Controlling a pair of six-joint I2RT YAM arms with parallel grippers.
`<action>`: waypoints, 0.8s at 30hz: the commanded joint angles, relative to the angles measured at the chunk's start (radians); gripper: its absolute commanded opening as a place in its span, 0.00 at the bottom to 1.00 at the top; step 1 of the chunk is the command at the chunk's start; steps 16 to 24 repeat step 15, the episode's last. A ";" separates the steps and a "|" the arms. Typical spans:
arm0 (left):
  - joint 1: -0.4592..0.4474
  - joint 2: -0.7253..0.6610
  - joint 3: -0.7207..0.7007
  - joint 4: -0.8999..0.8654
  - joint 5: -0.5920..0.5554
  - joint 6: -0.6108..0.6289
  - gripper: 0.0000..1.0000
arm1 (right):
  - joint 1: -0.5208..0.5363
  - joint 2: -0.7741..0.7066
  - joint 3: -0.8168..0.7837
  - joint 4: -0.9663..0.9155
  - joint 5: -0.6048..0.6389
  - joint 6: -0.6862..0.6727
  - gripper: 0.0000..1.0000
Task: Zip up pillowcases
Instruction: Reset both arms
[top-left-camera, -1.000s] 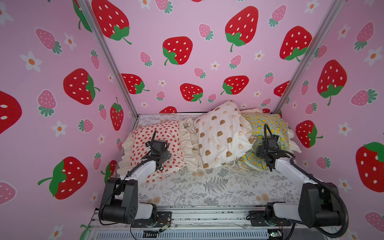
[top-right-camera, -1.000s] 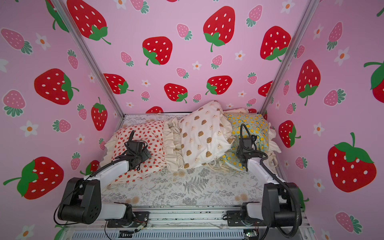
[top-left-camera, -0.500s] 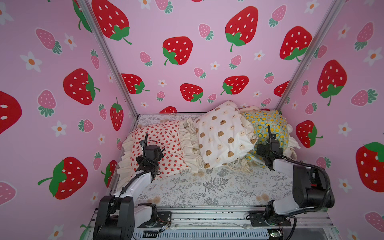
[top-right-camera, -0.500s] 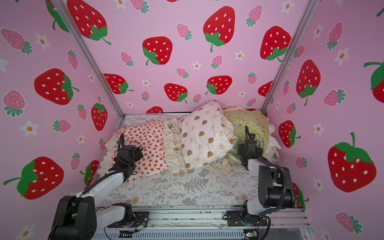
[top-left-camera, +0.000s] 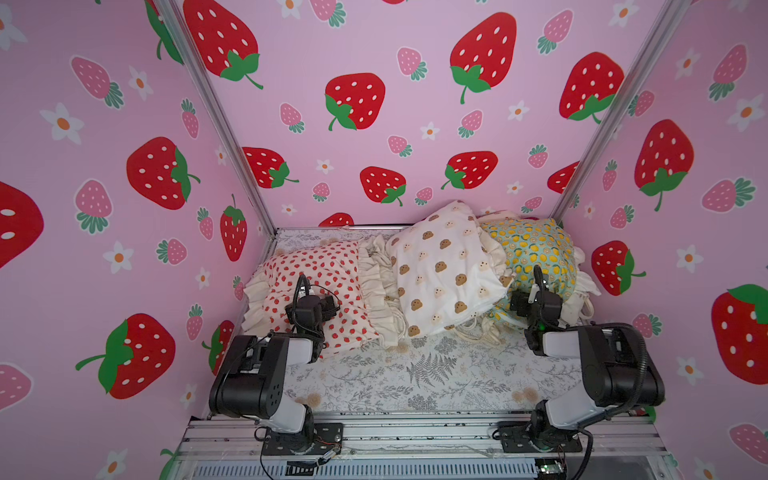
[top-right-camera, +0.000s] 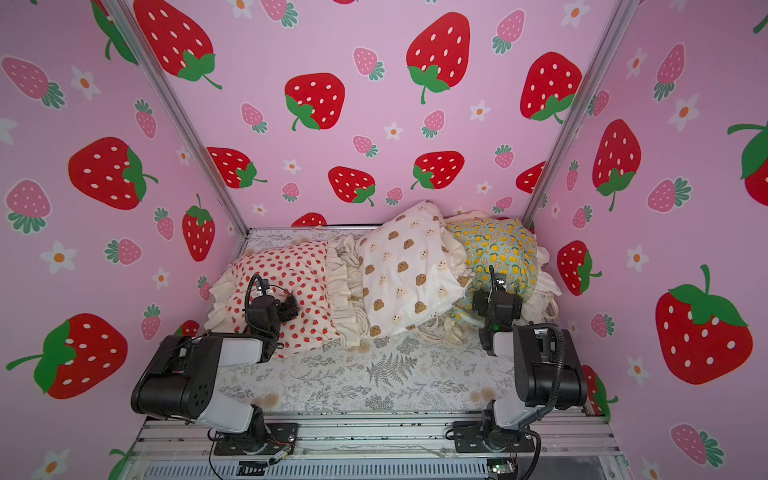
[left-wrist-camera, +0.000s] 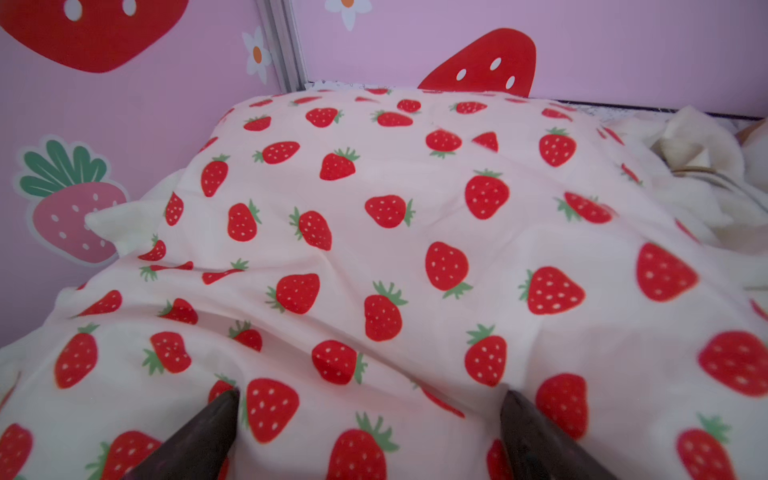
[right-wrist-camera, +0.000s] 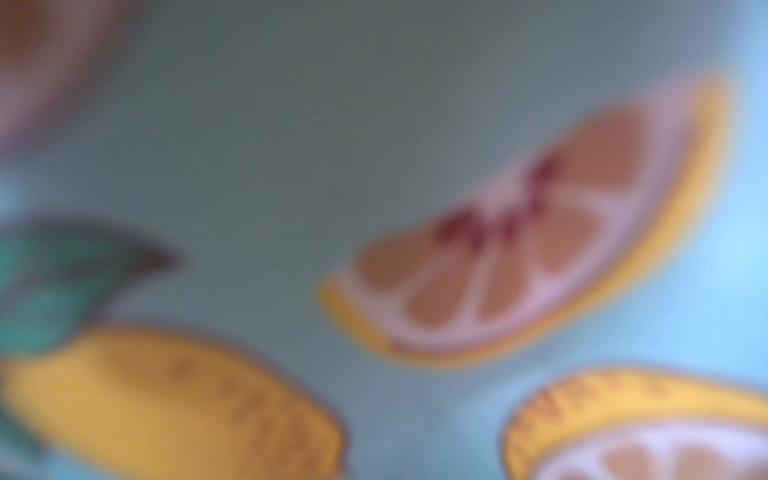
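No readable text, label, brand or number shows anywhere.

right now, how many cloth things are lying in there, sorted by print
strawberry-print pillowcase: 1
bear-face pillowcase: 1
lemon-print pillowcase: 1
grey fern-print sheet: 1
total: 4 plainly in view; the cream ruffled cloth bunched between the pillowcases may hide another, cannot tell

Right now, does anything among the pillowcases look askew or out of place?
The bear-face pillowcase lies tilted, propped over the lemon pillowcase. Loose cream cords trail from under it onto the fern sheet.
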 joint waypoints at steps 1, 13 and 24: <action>-0.006 0.012 0.013 0.081 0.025 0.035 0.99 | 0.011 0.004 0.010 -0.024 0.007 -0.029 1.00; 0.009 0.006 0.039 0.014 0.010 0.005 0.99 | 0.010 0.011 0.017 -0.028 0.006 -0.030 1.00; 0.009 0.007 0.038 0.016 0.011 0.005 0.99 | 0.011 0.006 0.013 -0.028 0.004 -0.030 1.00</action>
